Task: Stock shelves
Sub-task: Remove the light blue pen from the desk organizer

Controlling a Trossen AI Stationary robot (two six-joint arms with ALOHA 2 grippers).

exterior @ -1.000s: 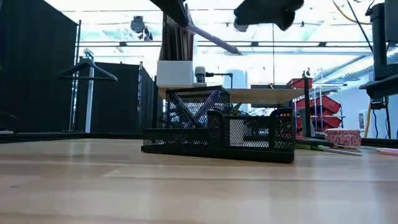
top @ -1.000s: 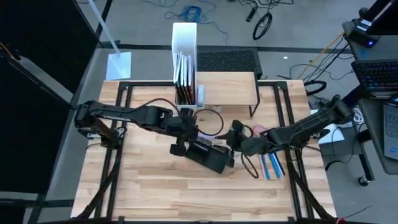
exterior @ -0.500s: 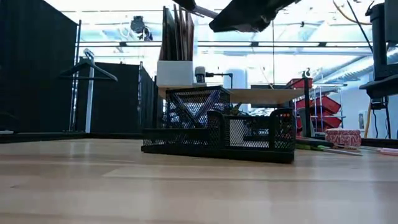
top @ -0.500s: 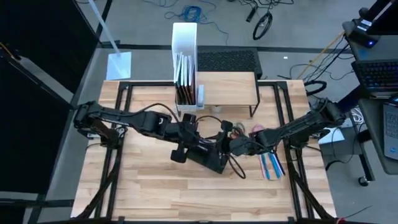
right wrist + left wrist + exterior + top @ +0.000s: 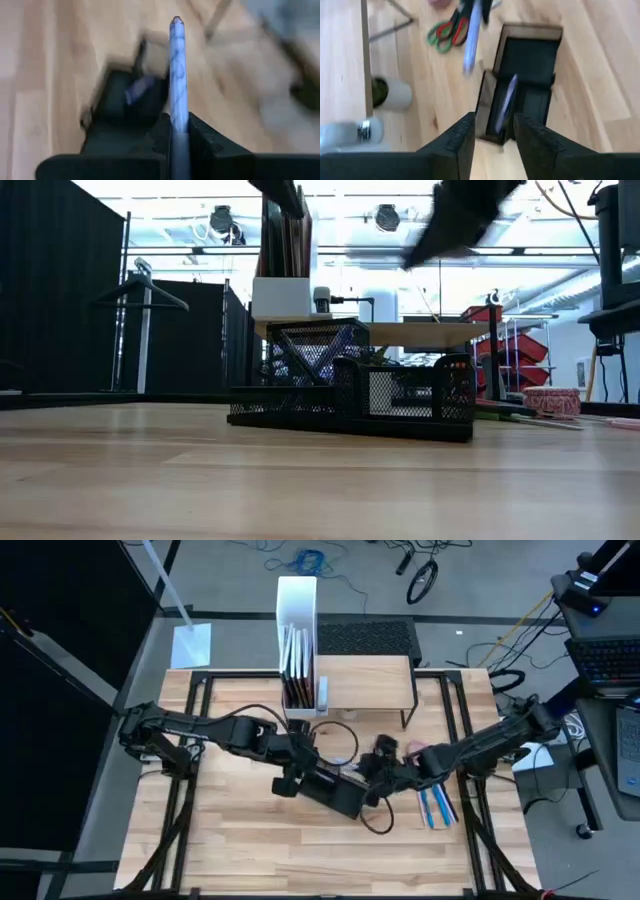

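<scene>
Shelves: low desk riser with a flat light-wood top on thin black legs (image 5: 366, 679) stands at the far middle of the wooden tabletop (image 5: 250, 840); its top holds the file box and a small whitish item at the left end
File box: tall white magazine file box (image 5: 297, 615) with dark folders stands on the left end of the riser
Organizer: black mesh organizer tray (image 5: 335, 792) sits near the middle of the tabletop, nearer than the riser and apart from it; a blue pen lies in one compartment (image 5: 506, 102)
Left gripper (image 5: 287, 778): over the left end of the tray, jaws a little apart with nothing between them
Right gripper (image 5: 380, 766): over the right end of the tray, jaws closed on a light-blue pen (image 5: 177, 75) pointing toward the tray
Loose items: blue pens (image 5: 436, 805) on the right of the tabletop; red-and-green scissors (image 5: 447, 34) near the tray
</scene>
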